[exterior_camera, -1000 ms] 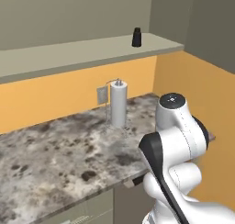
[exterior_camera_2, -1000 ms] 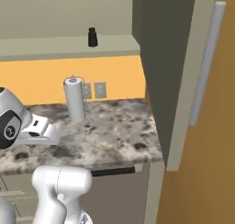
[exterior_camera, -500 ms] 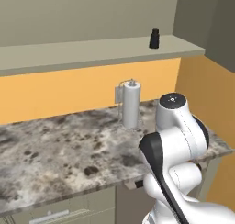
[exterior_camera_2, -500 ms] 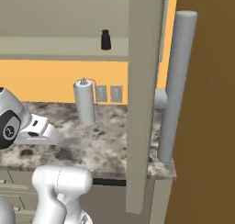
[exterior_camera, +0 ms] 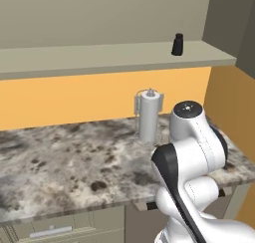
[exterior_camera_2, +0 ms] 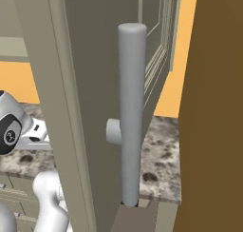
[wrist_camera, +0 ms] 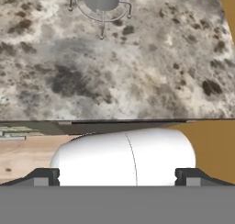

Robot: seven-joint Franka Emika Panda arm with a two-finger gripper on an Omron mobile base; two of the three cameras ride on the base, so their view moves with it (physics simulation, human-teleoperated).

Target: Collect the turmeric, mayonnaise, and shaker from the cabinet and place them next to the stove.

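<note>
Left base view has the shaker [exterior_camera: 178, 44] standing upright on the long open shelf of the cabinet [exterior_camera: 99, 58], near the shelf's right end, a small black bottle shape against the plain back wall. No jars stand on the stretch of shelf in frame; the shelf runs off the left edge, so anything further along it is cut off. Below, on the speckled stone tabletop [exterior_camera: 60, 162], a steel paper-towel holder [exterior_camera: 148, 116] carrying a white roll stands near the orange wall, and two wall outlets behind it show, one on each side of the roll. The arm's white elbow and dark joint block the right part of the tabletop and its front edge.

Right base view is largely blocked by an open cabinet door [exterior_camera_2: 90, 107] seen nearly edge-on, with its long grey bar handle [exterior_camera_2: 131, 112] running down the middle; a brown panel covers the right side. Only slivers of tabletop and orange wall appear past the door, and a bit of the arm at the left edge.

Hand view looks down over the tabletop, with the wire base of the paper-towel holder [wrist_camera: 102, 2] cut off at the top edge. The two dark fingers [wrist_camera: 43, 176] rise at the bottom corners, spread fully apart, with nothing between them but the robot's own white body. A strip of drawer front and wooden floor lies beneath the tabletop's edge.
</note>
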